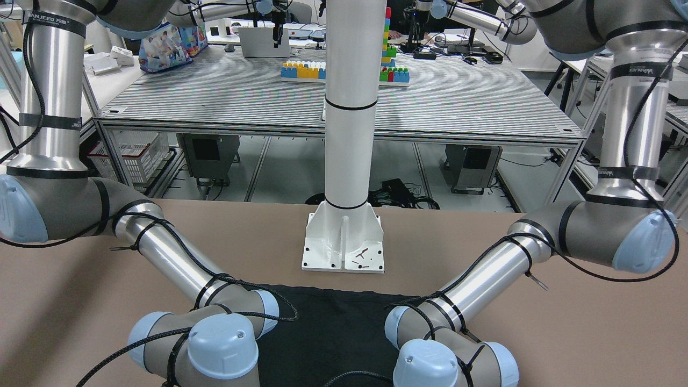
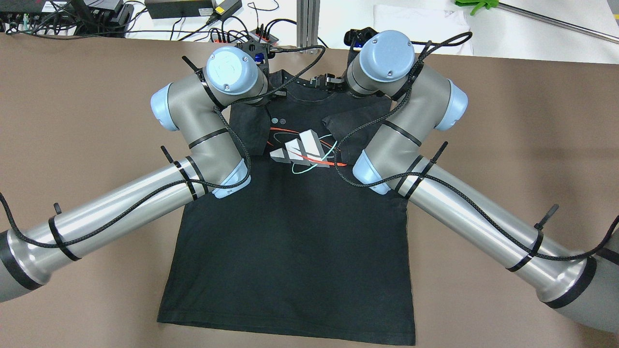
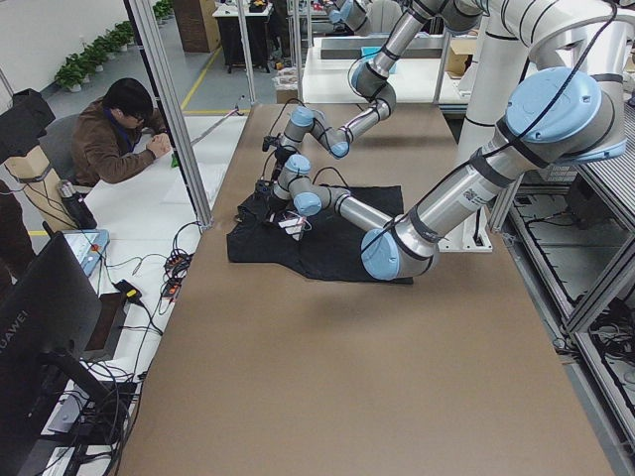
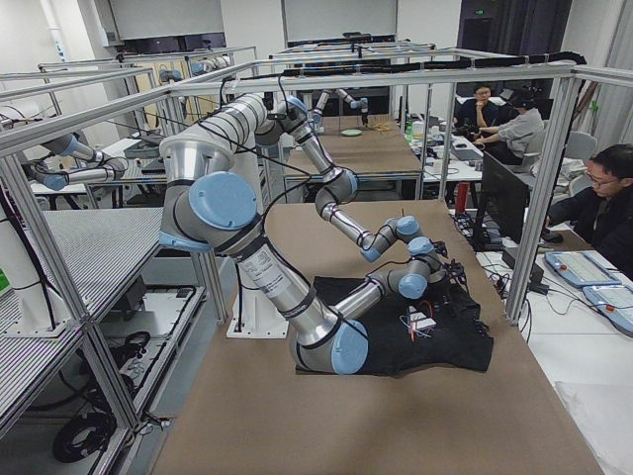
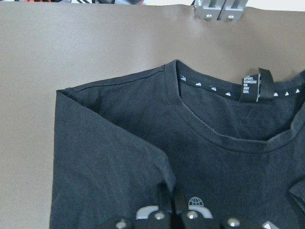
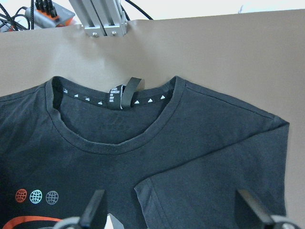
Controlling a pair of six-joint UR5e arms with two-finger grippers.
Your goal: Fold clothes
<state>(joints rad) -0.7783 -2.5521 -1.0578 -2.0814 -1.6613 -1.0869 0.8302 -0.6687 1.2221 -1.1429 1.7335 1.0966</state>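
The T-shirt point(image 2: 290, 232) is spread flat on the table point(image 2: 72, 121), collar far, 2 sleeves point(image 2: 353, 121) tucked in — narrowed for folding. The left gripper point(image 5: 170, 202) is drawn narrow at its sleeve (hold uncertain); the right gripper point(image 6: 170, 198) is spread wide.

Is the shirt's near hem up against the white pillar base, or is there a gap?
Apart. The front-facing view shows a strip of bare brown table running between the black shirt and the pillar base.

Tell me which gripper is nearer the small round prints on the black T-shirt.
Left. The left gripper is right beside the small round globe prints on the black fabric T-shirt; the right gripper sits farther off.
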